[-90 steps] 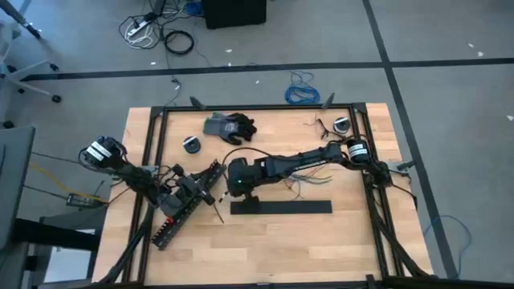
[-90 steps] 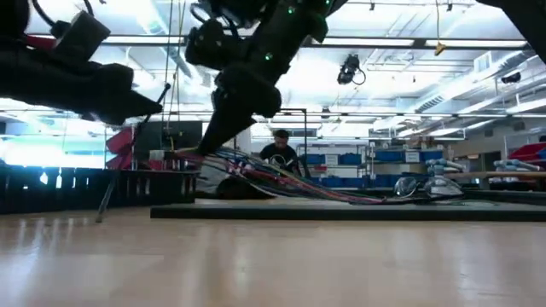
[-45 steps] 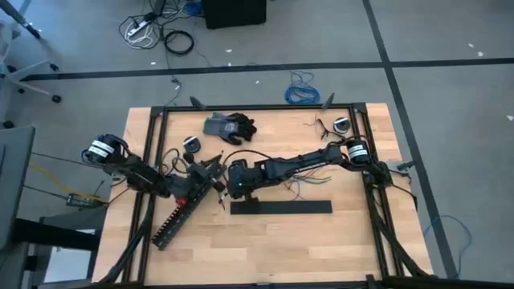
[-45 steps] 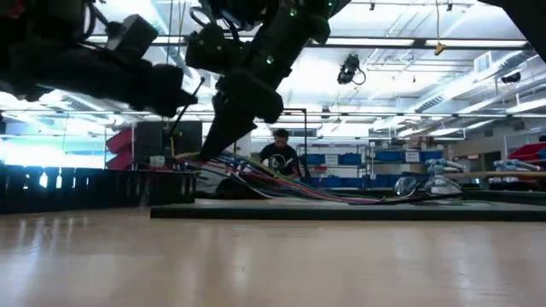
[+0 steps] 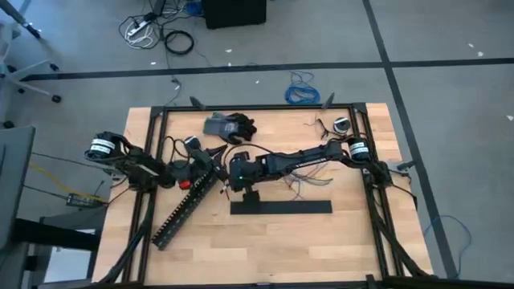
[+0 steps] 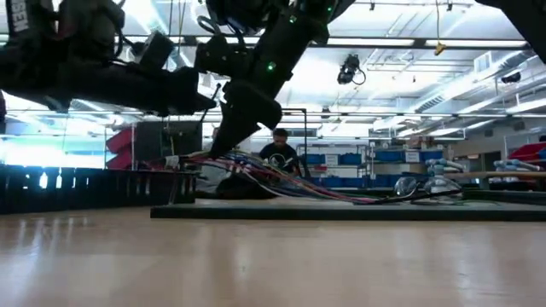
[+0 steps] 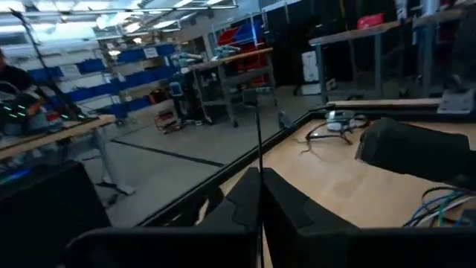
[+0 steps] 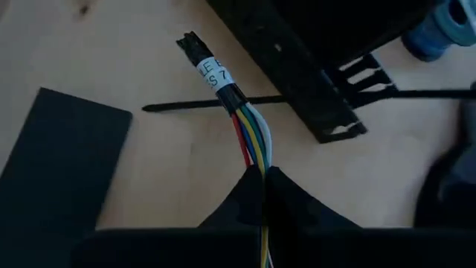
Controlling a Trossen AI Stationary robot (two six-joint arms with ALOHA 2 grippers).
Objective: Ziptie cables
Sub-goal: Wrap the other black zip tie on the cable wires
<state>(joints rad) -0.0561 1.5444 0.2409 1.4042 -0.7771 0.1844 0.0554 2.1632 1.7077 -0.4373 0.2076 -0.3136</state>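
Just left of the middle of the tabletop [image 5: 265,241], seen from above, the right gripper [image 5: 239,172] reaches across from the right edge and meets the cables [image 5: 301,172], whose long axis runs left to right along that arm, loose ends fanning toward the right edge; the left gripper [image 5: 201,163] sits just beside it to the left, above the far end of the slotted duct [image 5: 181,209], so both arms are about equally near the bundle's left end. At table height, the low view shows the cables [image 6: 281,181] rising from the tabletop at a shallow slant up into the right gripper [image 6: 223,147], with the left gripper [image 6: 200,95] close and higher. Past the left wrist's fingers [image 7: 245,205], which are pressed together on a thin ziptie [image 7: 259,141], the strip stands straight out from the tips with its long axis away from the gripper. Past the right wrist's fingers [image 8: 242,195], closed on the cables [image 8: 251,138], the bundle's labelled black end points straight away from the fingertips, and the left gripper's ziptie [image 8: 193,104] passes above the wood crosswise behind it, roughly at right angles. Judging by this, the held strip must come across the bundle near that end.
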